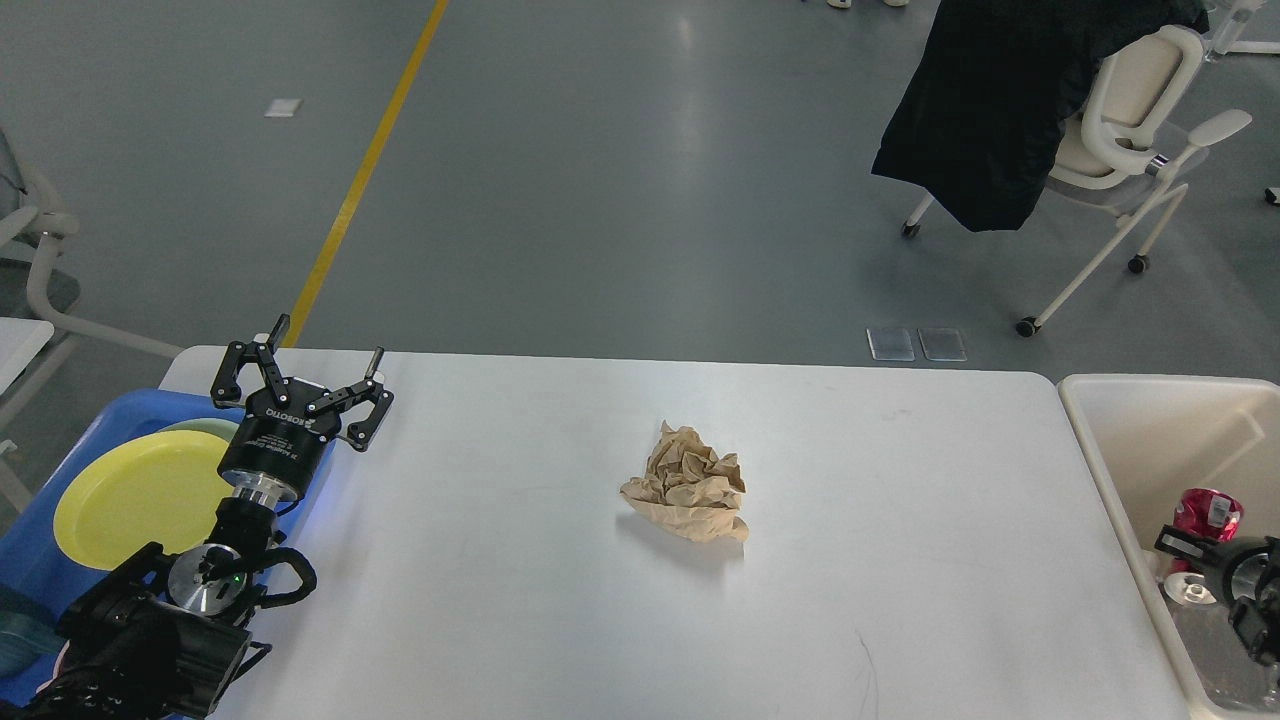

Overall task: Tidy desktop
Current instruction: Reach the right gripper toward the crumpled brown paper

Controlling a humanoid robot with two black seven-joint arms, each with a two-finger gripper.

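The white desktop [560, 620] holds a crumpled ball of brown paper [688, 483] near its middle. My left gripper [305, 372] is open and empty above the desktop's far left corner, beside the blue tray. My right gripper [1188, 550] is at the right edge of the view, down inside the cream bin [1105, 470]. It is shut on a red drink can [1207, 512], whose silver end shows below the fingers.
A blue tray [60, 570] with a yellow plate [140, 495] stands at the desktop's left edge. Clear plastic waste [1215, 660] lies in the bin. A white chair with a black jacket [1000, 100] stands on the floor behind.
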